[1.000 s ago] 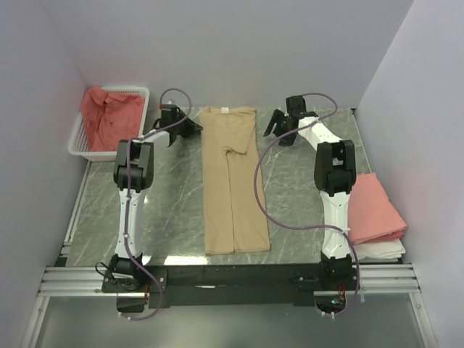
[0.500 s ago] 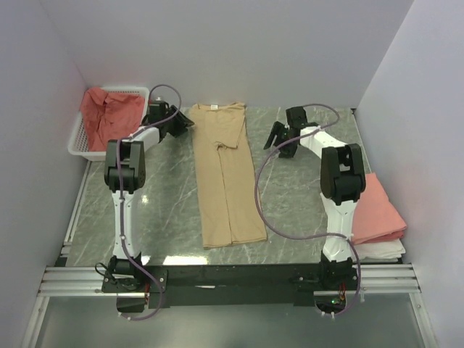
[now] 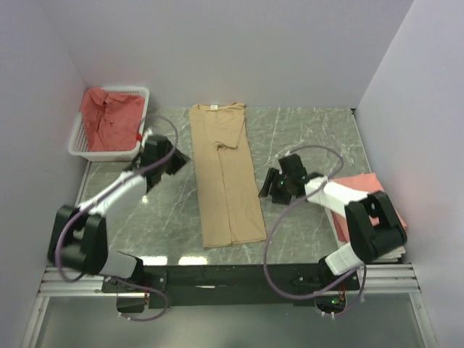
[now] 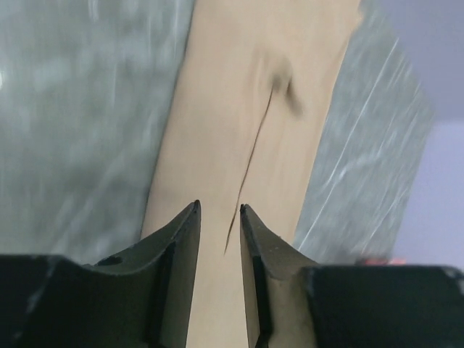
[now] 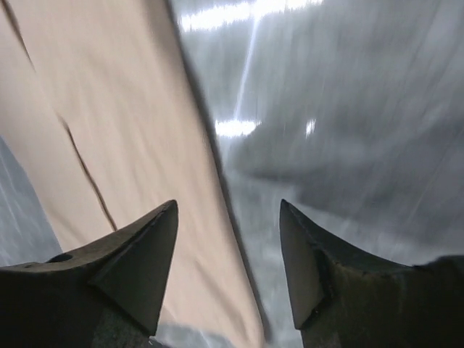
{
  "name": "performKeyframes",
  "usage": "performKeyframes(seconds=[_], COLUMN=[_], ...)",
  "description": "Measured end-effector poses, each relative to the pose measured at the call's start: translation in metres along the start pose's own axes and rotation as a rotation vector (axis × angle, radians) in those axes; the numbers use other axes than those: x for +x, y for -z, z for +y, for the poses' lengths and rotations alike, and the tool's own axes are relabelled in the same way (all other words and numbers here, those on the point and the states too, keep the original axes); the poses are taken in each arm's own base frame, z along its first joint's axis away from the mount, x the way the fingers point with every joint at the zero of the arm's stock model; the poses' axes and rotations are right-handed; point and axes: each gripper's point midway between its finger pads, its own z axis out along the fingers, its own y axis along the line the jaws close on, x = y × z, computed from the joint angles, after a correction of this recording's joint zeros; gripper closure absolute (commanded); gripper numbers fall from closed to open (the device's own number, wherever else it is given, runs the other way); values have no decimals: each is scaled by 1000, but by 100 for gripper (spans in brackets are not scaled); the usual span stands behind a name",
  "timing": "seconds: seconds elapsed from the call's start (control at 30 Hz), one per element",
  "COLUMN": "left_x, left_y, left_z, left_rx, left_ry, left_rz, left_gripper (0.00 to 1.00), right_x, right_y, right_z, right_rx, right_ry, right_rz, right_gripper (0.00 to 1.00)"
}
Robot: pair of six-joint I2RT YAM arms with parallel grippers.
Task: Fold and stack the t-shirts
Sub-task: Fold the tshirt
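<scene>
Tan t-shirt (image 3: 225, 177) flat between left end effector (image 3: 174, 159) and right end effector (image 3: 268, 188); both released, empty, flanking for next fold.

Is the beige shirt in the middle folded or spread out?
Partly folded: the tan t-shirt lies as a long narrow strip, sleeves turned in, not yet folded end to end.

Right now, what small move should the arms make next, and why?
Probably reach for the near end of the long tan cloth t-shirt: it lies flat as a narrow strip, and the left fingers and right fingers flank it, open and empty.
</scene>
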Motion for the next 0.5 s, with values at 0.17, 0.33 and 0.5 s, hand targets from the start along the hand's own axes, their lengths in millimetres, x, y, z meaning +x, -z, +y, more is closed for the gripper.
performKeyframes(seconds=[0.17,0.33,0.5], left_x=[100,155,178], left_y=[62,103,124], left_z=[34,92,113], left_rx=[-32,-71,-76], left_ry=[-56,-69,-78], left_rz=[112,203,265], left_gripper=[68,68,63], right_x=[67,94,113], right_y=[19,37,47], right_z=[-17,-28,-32], right_rx=[-36,-74,-111], right_ry=[26,44,49], right_rz=[51,37,42], right_gripper=[38,39,39])
